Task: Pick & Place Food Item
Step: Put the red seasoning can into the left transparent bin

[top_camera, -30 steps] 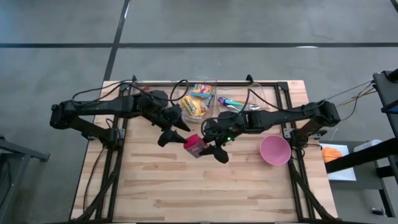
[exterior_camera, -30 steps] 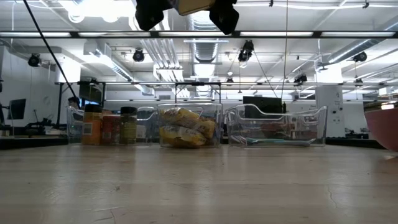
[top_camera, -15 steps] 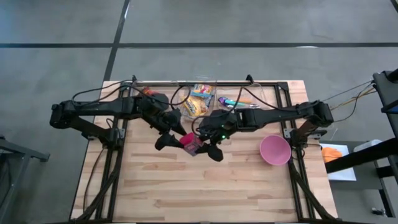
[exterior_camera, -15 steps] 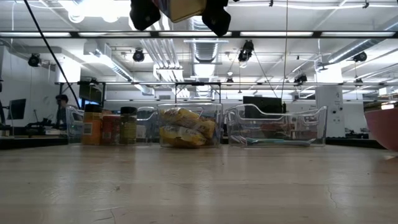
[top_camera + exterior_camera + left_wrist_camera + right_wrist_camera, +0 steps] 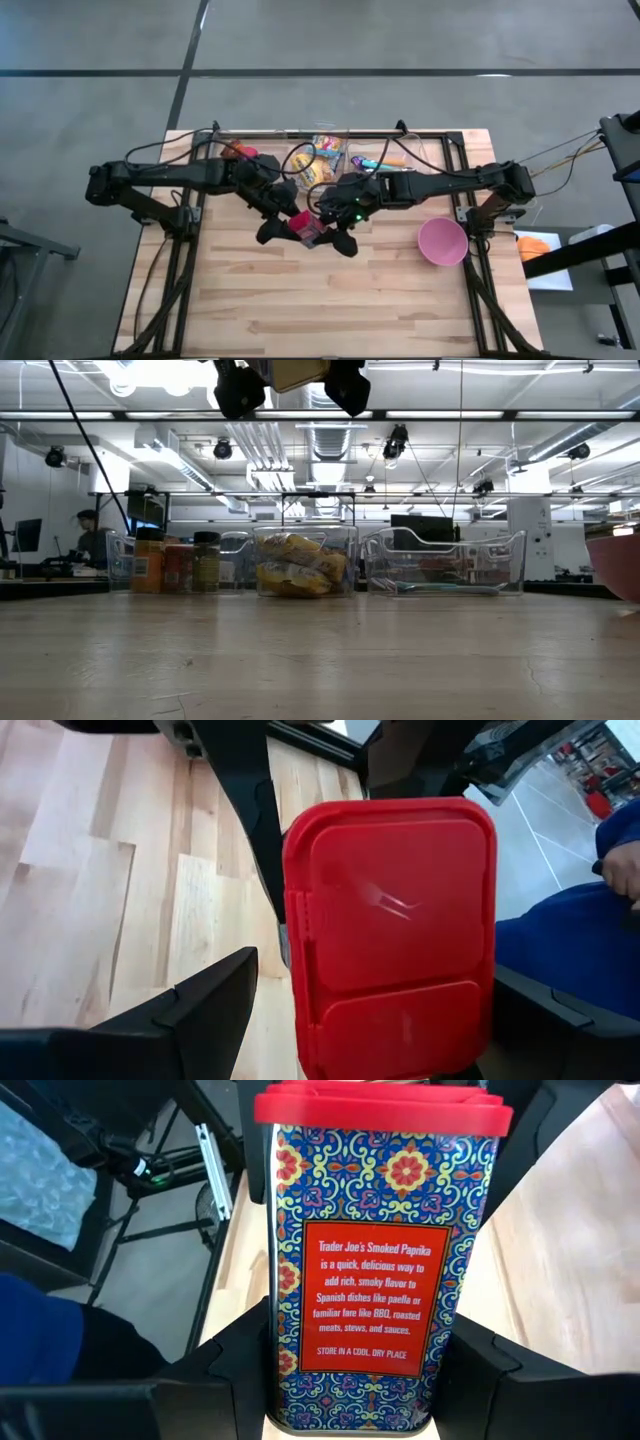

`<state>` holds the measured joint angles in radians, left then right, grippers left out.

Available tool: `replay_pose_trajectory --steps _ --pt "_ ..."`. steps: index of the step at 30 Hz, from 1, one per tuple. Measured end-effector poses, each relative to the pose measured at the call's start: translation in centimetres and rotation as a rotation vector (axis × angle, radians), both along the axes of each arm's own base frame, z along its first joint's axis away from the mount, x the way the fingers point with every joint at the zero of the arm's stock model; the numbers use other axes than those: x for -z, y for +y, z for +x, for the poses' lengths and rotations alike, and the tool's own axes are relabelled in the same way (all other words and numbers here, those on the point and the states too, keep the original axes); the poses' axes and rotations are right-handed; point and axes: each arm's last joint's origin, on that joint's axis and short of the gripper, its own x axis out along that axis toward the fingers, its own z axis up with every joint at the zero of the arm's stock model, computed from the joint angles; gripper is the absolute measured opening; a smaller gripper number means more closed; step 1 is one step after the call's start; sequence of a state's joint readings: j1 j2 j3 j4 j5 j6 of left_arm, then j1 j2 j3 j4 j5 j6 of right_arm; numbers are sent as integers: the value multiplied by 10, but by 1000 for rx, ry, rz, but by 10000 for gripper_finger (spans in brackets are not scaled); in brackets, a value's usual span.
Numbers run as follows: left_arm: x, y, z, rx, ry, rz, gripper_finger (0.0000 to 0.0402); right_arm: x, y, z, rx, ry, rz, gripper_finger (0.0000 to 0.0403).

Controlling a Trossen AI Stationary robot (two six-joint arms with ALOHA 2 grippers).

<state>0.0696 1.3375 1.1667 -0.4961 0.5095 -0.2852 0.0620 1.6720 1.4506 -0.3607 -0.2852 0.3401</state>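
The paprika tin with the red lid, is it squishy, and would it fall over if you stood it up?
Probably stiff: the paprika tin keeps flat sides and straight edges in the right gripper. Standing, it might tip when bumped, being taller than wide. Its glossy sides could be slippery.

paprika tin (image 5: 378,1275): blue with red and yellow floral tiling, a red label panel with white lettering
tin lid (image 5: 392,930): plain glossy red
right gripper (image 5: 333,232): black fingers either side of the tin
left gripper (image 5: 283,219): black
bowl (image 5: 442,241): pink
table (image 5: 300,300): pale wood planks
snack bags (image 5: 298,565): yellow, in a clear bin
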Motion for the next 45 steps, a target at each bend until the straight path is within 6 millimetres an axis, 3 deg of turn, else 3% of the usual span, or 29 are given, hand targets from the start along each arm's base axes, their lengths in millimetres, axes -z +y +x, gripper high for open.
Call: replay_pose_trajectory --steps 19,23,27,40,42,45 --pt "0 0 0 -25 32 -74 318 1 1 0 -28 8 20 190" --pt "-1 0 0 -31 30 -68 287 2 2 -1 -28 10 20 190" --pt "-1 0 0 -33 27 -63 216 2 1 -1 -16 23 37 190" --pt "-2 -3 1 -34 19 -68 213 2 2 -1 -18 23 43 190" --pt "-2 -3 1 -33 19 -70 213 2 2 -1 -20 22 43 207" --pt "-2 -4 2 -41 16 -81 213 0 3 0 -23 6 52 264"
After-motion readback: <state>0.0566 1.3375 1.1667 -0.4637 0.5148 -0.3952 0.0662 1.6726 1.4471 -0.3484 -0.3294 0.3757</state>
